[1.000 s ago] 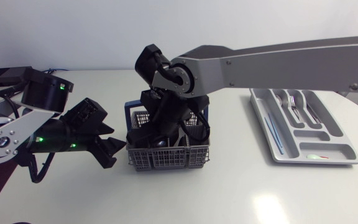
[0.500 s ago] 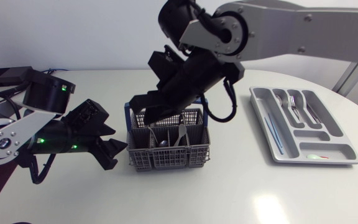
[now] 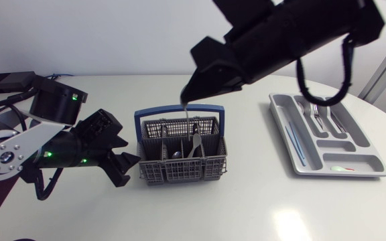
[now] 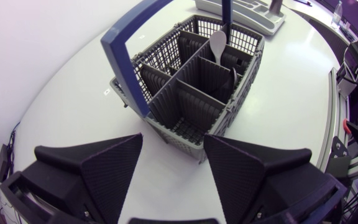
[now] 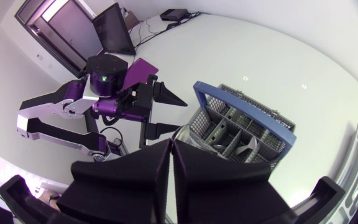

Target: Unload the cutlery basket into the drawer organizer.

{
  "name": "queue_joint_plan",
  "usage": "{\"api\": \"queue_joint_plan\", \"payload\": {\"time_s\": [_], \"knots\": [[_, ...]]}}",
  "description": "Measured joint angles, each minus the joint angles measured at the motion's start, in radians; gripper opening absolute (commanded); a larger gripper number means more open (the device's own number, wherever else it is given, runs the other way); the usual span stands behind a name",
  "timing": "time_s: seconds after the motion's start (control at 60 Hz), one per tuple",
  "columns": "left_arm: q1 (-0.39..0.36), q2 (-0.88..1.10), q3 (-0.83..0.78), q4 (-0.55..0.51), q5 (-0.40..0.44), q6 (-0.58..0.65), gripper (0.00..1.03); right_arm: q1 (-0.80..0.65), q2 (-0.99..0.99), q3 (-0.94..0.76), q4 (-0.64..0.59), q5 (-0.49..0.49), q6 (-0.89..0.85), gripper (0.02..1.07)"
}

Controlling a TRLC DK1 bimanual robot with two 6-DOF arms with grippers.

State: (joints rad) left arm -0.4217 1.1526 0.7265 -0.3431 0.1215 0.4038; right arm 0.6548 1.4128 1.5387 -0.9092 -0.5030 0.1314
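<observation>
Silver-grey left arm, black wedge-fingered gripper, green lights

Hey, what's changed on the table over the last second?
The right gripper rose out of the cutlery basket, its fingers shut on a thin piece of cutlery drawn upward with it. The left gripper stayed open beside the basket; basket and drawer organizer did not move.

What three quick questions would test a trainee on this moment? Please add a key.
1. True or false: the left gripper, beside the basket, has open fingers.
2. The right gripper, shut on a thin utensil, is: A) inside the basket, B) above it, C) beside it.
3. Fill in: the basket's handle is coloured ___.
Key: 1 true; 2 B; 3 blue.
</observation>
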Motion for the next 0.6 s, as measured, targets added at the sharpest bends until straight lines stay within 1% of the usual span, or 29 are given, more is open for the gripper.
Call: {"api": "queue_joint_plan", "payload": {"time_s": [0.133, 0.267, 0.433, 0.533, 0.6], "knots": [[-0.020, 0.000, 0.019, -0.019, -0.003, 0.000, 0.70, -0.105, -0.103, -0.024, -0.091, 0.003, -0.067, 0.08], [-0.035, 0.000, 0.043, -0.026, -0.003, 0.000, 0.70, -0.268, -0.199, -0.109, -0.169, 0.006, -0.180, 0.08], [-0.071, 0.009, 0.077, -0.035, -0.011, -0.004, 0.70, -0.550, -0.255, -0.259, -0.247, 0.005, -0.406, 0.08], [-0.097, 0.029, 0.100, -0.042, -0.024, -0.008, 0.70, -0.743, -0.246, -0.327, -0.260, 0.005, -0.569, 0.08], [-0.111, 0.038, 0.107, -0.042, -0.026, -0.012, 0.70, -0.842, -0.228, -0.343, -0.266, 0.005, -0.657, 0.08]]}}
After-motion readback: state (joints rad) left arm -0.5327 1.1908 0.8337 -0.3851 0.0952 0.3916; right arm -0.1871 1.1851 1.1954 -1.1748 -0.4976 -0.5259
